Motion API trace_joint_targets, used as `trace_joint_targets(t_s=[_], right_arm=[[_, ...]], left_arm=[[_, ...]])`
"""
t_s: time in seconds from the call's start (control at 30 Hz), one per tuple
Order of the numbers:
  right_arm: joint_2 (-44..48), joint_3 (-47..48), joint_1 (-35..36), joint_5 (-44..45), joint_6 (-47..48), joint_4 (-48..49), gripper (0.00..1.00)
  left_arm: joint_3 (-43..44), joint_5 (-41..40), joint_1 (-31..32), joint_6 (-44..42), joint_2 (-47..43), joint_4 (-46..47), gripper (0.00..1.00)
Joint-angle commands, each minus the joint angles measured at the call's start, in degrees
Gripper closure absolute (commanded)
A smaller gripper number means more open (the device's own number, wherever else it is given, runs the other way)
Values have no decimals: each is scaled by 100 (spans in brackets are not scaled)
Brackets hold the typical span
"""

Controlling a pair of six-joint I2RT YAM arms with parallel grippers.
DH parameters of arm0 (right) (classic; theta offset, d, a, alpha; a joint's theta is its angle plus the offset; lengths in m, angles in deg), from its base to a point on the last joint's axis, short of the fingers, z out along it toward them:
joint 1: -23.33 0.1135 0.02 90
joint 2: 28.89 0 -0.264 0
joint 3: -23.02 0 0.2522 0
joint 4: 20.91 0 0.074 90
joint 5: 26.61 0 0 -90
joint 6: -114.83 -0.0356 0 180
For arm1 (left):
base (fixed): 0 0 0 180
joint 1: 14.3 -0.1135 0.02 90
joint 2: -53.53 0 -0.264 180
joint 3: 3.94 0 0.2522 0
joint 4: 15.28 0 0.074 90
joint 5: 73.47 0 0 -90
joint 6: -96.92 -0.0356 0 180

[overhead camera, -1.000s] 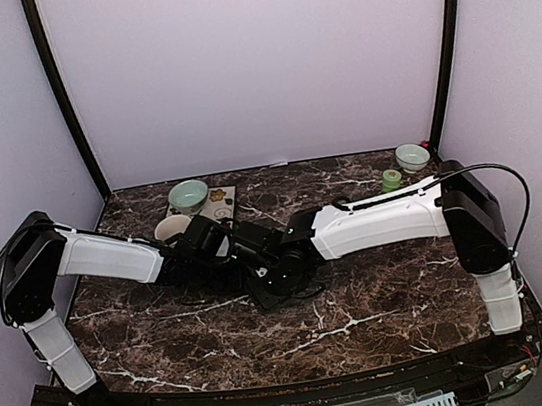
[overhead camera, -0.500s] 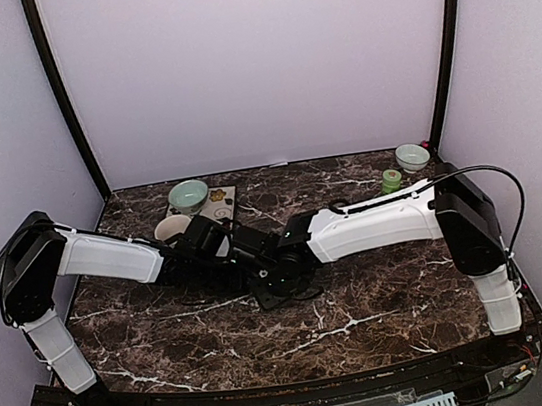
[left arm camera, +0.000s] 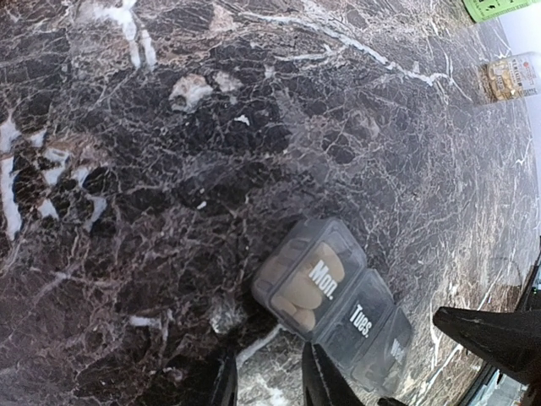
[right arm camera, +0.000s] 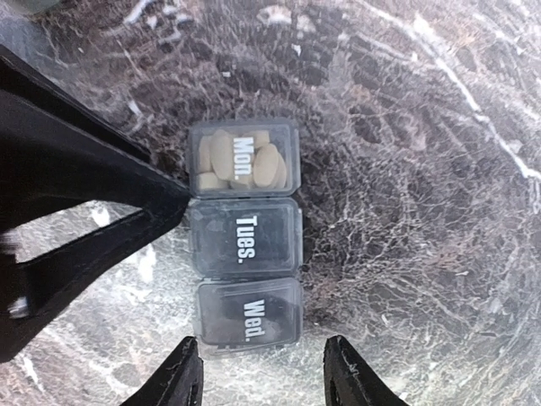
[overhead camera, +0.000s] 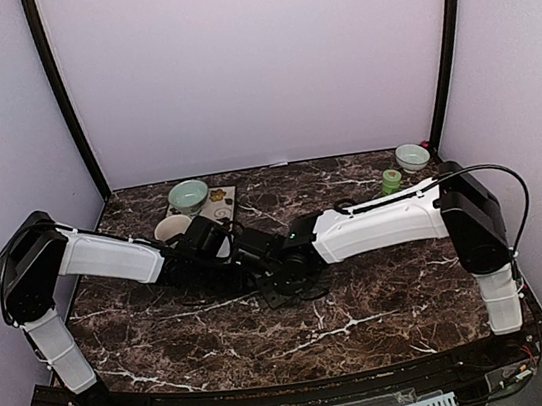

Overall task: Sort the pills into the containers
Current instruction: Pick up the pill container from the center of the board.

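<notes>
The containers [right arm camera: 245, 245] are one dark grey strip of three lidded boxes marked Mon., Tues. and Wed., lying flat on the marble. Tan pills [right arm camera: 241, 161] show through the Mon. lid [left arm camera: 308, 283]; the other two boxes look dark. My right gripper [right arm camera: 264, 370] is open, a finger on each side just short of the Wed. end. My left gripper [left arm camera: 269, 372] stands narrowly open with only marble in its gap. Its right fingertip [left arm camera: 314, 365] rests against the strip's side near the Mon.–Tues. seam. From above, both grippers meet over the strip [overhead camera: 289, 287] at mid-table.
A white mug [overhead camera: 167, 228], a pale teal bowl [overhead camera: 188, 193] and a small white board [overhead camera: 221, 206] sit at the back left. A green jar [overhead camera: 391, 181] and a small bowl [overhead camera: 412, 156] stand at the back right. A little jar [left arm camera: 509, 76] lies far off.
My right gripper's jaws have narrowed around the Wed. end, and its wrist has shifted slightly. The left arm has held still.
</notes>
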Motion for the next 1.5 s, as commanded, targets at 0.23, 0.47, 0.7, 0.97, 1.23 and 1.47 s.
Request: trace_joint_targets(t_s=[0.23,0.47,0.7,0.97,1.23,1.47], right_arm=[[554,-220,22,241,41,176,50],[680,-388,27,-78,197,482,43],[522,-319,25,-196,225,472,35],[242,-138,21,-178,266,433,35],[86,-117,-59,-110,260,533,37],[8,-96,-148,-98,285,545,44]], left_arm=[[128,-73,9,-34,-136,-33,69],[184,-67,9,-15,-152,60,66],[163,77,-43,66,-108,287,65],[270,169,-89,41,77,301,64],[293,242,-145,5,270,309,65],[272,232,-175,-41,367,265,65]])
